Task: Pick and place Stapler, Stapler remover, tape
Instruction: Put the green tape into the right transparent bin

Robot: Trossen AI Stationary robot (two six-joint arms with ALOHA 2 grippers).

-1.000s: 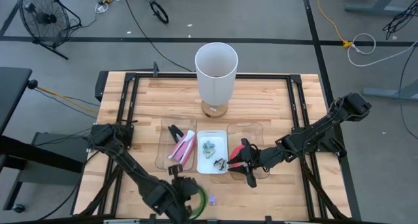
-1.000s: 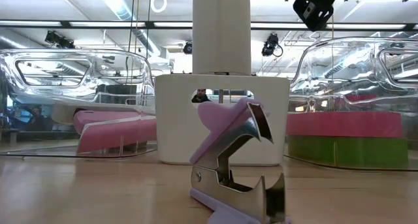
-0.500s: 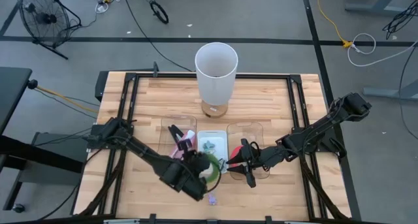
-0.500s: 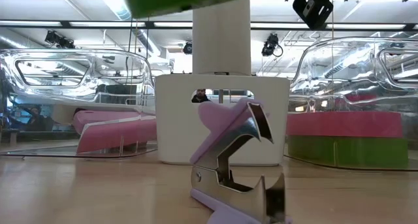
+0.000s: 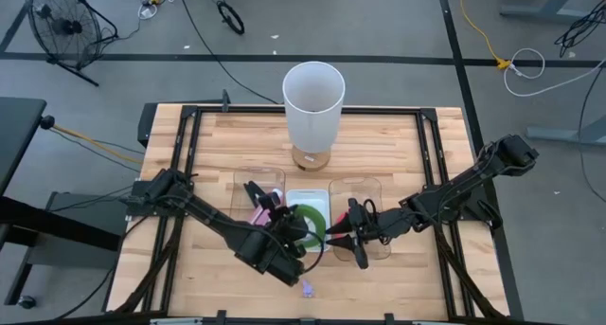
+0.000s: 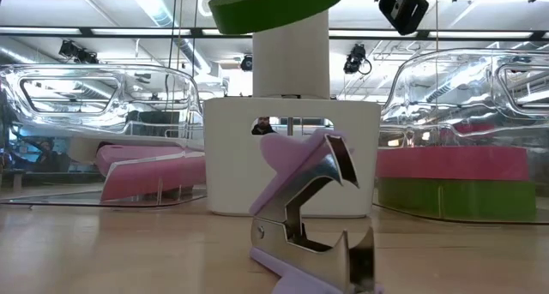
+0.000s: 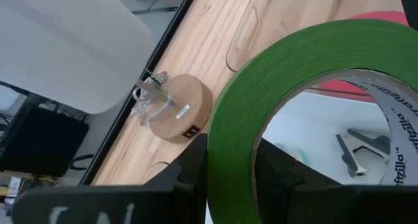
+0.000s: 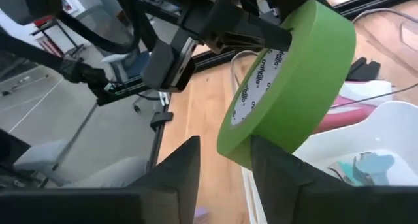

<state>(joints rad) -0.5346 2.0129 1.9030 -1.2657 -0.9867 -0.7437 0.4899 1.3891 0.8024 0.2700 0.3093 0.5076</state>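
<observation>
Left gripper [image 5: 301, 232] is clamped on a green tape ring [image 5: 310, 228], holding it in the air above the white tray [image 5: 317, 200] near the bench's [image 5: 379, 145] front edge. From the left wrist camera, a finger [image 7: 196, 162] presses the ring's outer wall.

Right gripper [image 5: 352, 232] hangs over the clear tray [image 5: 369, 188] on the right; its fingers [image 8: 176, 178] are partly open. That tray holds a red ring [image 6: 450, 163] stacked on a green ring [image 6: 455, 200].

Pink stapler [image 5: 268, 211] lies in the left clear tray [image 5: 241, 188]. Lilac staple remover [image 5: 307, 289] rests on the bench by the front edge. Tall white cylinder [image 5: 312, 102] stands toward the back edge.
</observation>
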